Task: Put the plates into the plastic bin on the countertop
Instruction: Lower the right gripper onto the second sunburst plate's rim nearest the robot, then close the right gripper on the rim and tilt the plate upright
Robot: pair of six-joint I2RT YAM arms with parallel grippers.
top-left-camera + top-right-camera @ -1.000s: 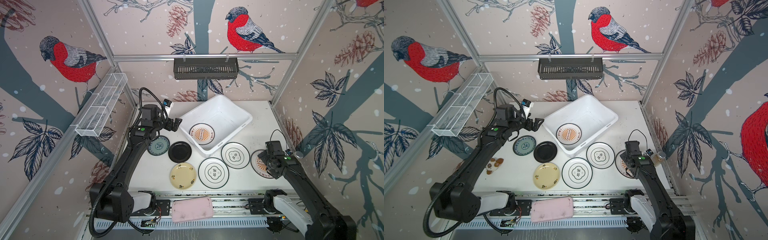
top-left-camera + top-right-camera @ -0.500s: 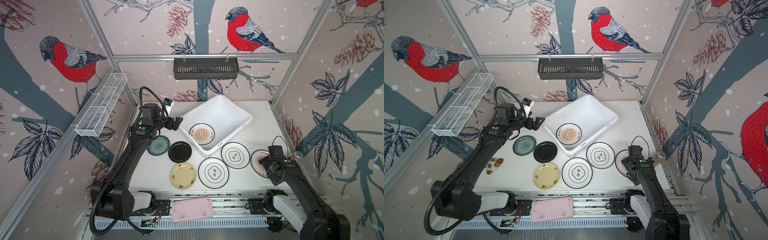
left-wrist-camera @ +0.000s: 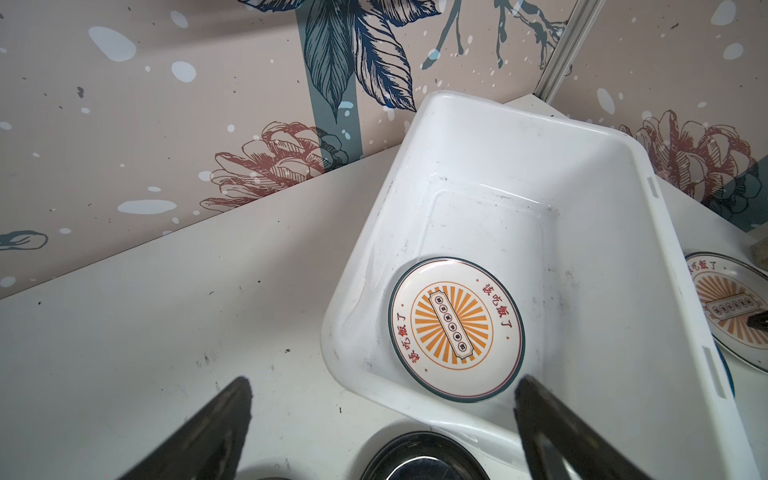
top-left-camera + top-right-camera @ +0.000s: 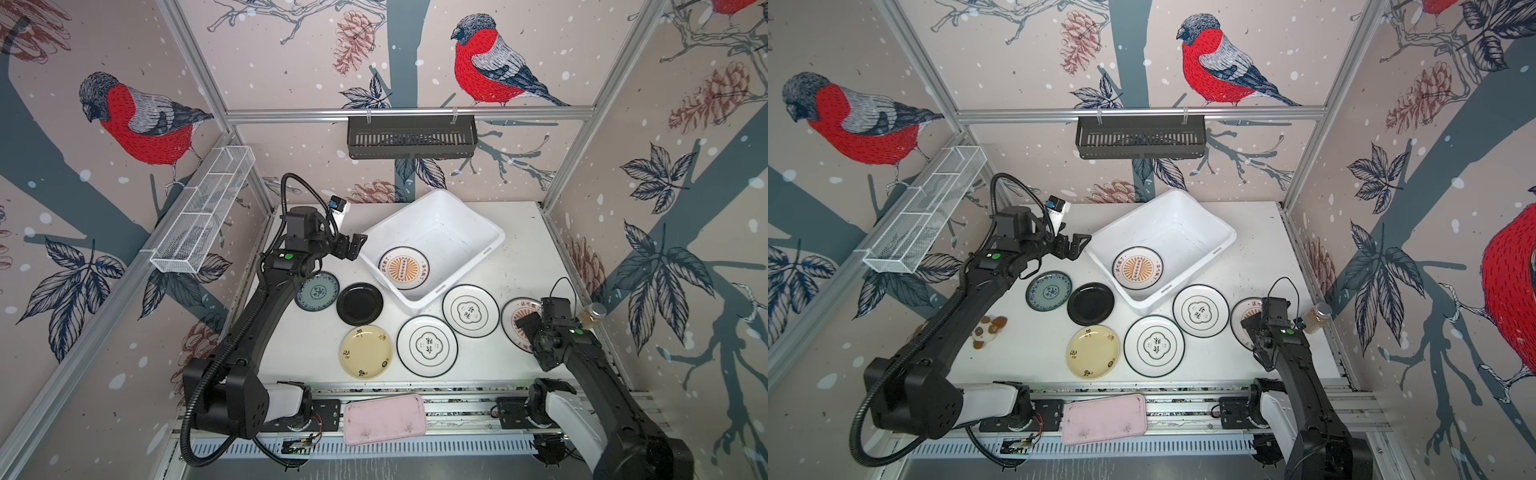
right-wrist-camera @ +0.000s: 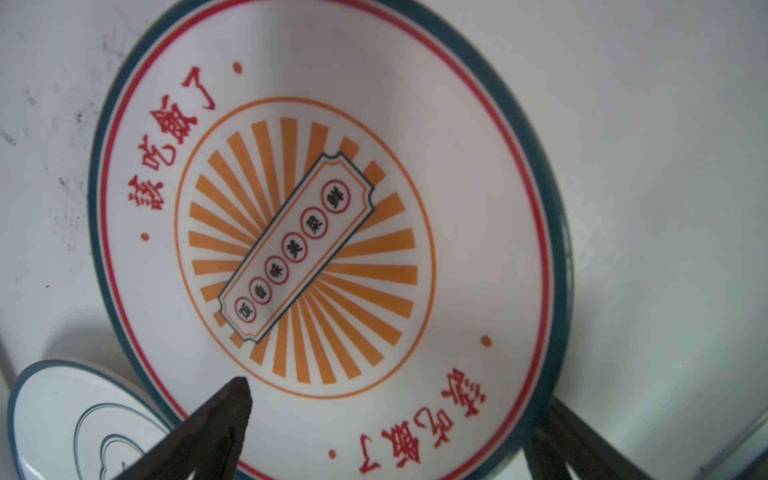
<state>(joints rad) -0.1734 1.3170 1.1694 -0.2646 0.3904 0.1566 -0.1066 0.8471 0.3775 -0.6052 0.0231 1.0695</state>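
White plastic bin (image 4: 494,237) is sitting at an angle toward the back of the countertop (image 4: 521,266), and one sunburst plate (image 4: 403,268) is lying flat inside it, at the end nearer the left arm. Six more plates are lying out on the countertop along the bin's near side. A teal plate (image 4: 318,291) and a black plate (image 4: 359,303) are sitting edge to edge, with a yellow plate (image 4: 365,352) in front of them. Next comes a black-rimmed plate (image 4: 427,345), then a second black-rimmed plate (image 4: 470,310) just beside the bin, and a second sunburst plate (image 4: 510,316) farthest right. The right gripper (image 5: 395,401) is hanging low over that last plate, spread wide, one finger (image 5: 232,401) over the plate's face and its partner out at the rim; I cannot tell whether either is touching it. The left gripper (image 4: 354,247) is hovering just beside the bin's left wall, also spread and holding nothing. A small jar (image 4: 592,313) is standing at the right edge, a pink tray (image 4: 384,419) is resting on the front rails, and a black basket (image 4: 411,137) is hanging on the back wall.
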